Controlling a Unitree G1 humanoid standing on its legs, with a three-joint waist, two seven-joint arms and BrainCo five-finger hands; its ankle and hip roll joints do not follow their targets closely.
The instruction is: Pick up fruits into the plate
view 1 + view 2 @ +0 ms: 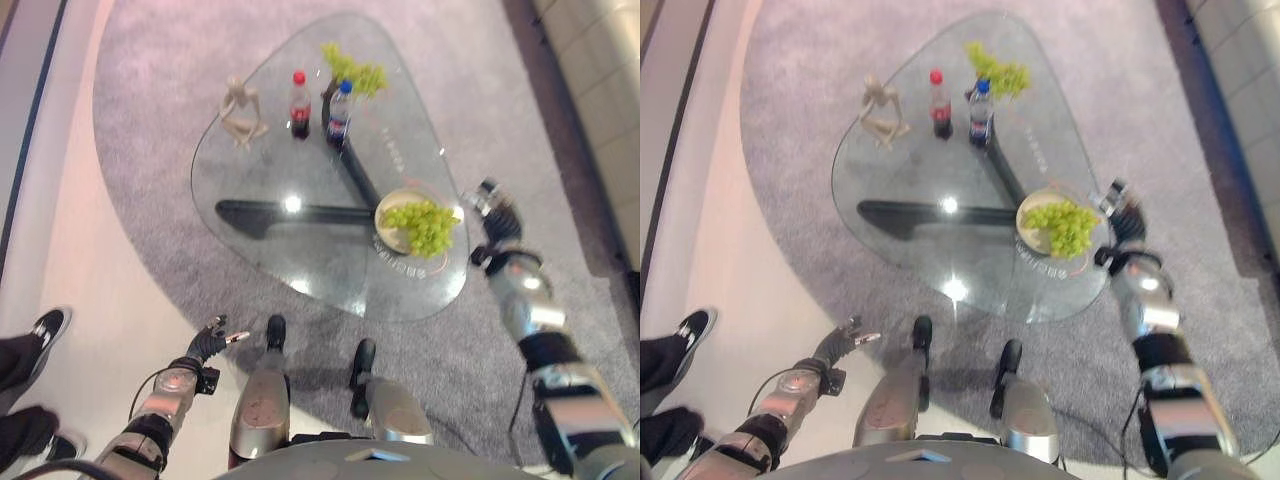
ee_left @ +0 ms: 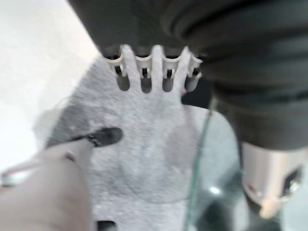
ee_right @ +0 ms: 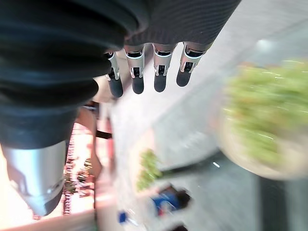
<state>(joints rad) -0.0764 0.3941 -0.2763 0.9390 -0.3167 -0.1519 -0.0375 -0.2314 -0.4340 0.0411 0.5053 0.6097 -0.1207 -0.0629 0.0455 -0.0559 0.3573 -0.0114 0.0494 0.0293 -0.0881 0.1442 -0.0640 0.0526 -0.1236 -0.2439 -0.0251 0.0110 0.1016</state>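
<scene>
Green grapes [image 1: 424,225] lying in plate [image 1: 384,226], soft, best lifted by stem; right hand [image 1: 489,203] seen open, empty beside

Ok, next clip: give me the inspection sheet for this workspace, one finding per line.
Surface: glass table on a grey rug.
Job's things: green grapes piled in the plate at the table's right edge; another grape bunch at the far side.
Clutter: red-capped bottle, blue-capped bottle, pale figurine.
Hands: left hand low, off the table, open; right hand beside the plate, open, holding nothing.
Cables: black ones along both arms.
Surroundings: a person's shoes at the left.
</scene>
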